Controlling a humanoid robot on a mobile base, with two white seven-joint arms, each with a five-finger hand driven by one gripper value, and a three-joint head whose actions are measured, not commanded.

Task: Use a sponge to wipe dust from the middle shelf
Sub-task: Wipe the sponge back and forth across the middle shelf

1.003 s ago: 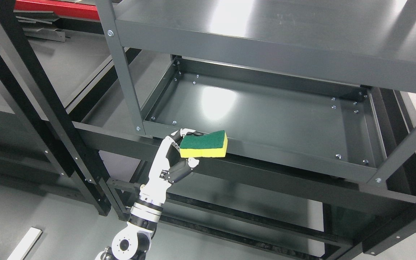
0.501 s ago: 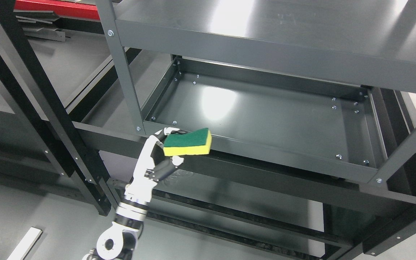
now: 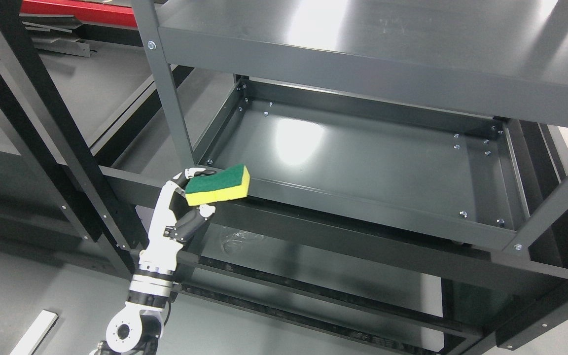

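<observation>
A yellow sponge with a green scouring top [image 3: 218, 184] is held in the air at the front left corner of the grey middle shelf [image 3: 363, 162]. My left hand [image 3: 191, 195] is shut on it, fingers over the far end and thumb under the yellow side. The sponge overlaps the shelf's front lip [image 3: 363, 209] near the left post [image 3: 165, 93] and does not rest on the shelf floor. The left arm rises from the bottom left. No right arm shows.
A top shelf [image 3: 387, 44] overhangs the middle one. Black rack beams [image 3: 52, 128] stand to the left and a lower black frame [image 3: 338, 246] runs under the shelf. A white strip [image 3: 35, 333] lies on the floor at bottom left.
My left hand has carried the sponge leftward and slightly up along the shelf's front lip, from near the middle-left to the front left corner.
</observation>
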